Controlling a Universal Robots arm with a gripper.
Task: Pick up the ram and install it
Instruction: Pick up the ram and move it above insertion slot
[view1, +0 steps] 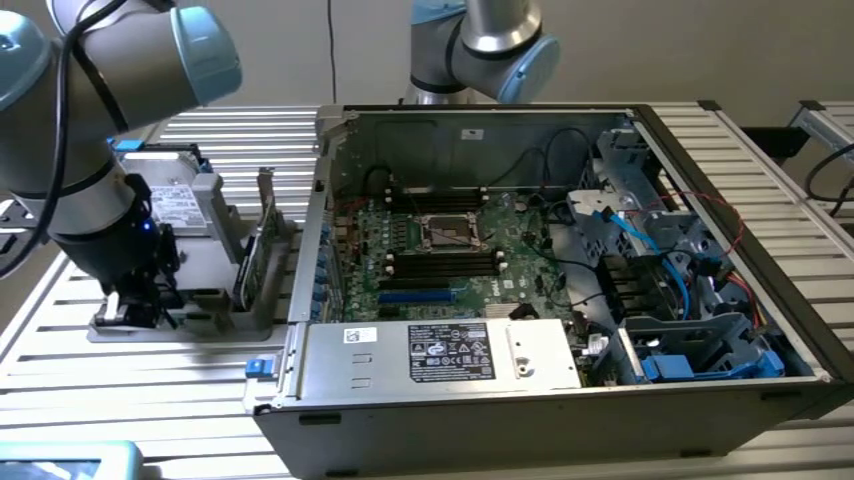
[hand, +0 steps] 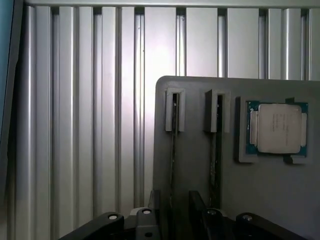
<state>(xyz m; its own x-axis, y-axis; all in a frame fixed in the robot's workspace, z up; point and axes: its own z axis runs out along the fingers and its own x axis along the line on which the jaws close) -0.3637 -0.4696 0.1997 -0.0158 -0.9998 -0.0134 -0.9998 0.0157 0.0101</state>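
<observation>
Grey moulded holder at the lower left of the exterior frame, set on a slatted aluminium table just beside an open computer case. Carries a hard drive at its far end and an upright expansion card along the edge nearest the case. Directly above the near end of that holder, the gripper, pointed straight down from a grey-and-blue arm. Holds nothing: jaws part open, black fingers apart in the wrist view, gripper low over the holder. Between those fingers, seen edge-on and seated upright in a narrow slot of the holder, the ram, thin and dark green, not clearly touched by either finger. Just beside it in a parallel slot, a second stick, likewise on edge. Next to that slot, lying flat in a square recess, a processor with its metal lid up. Around the holder in the wrist view, bare ribs of the table. Inside the case, at the centre of the exterior frame, the motherboard, with a silver power supply below it. At the top centre, a second arm.
</observation>
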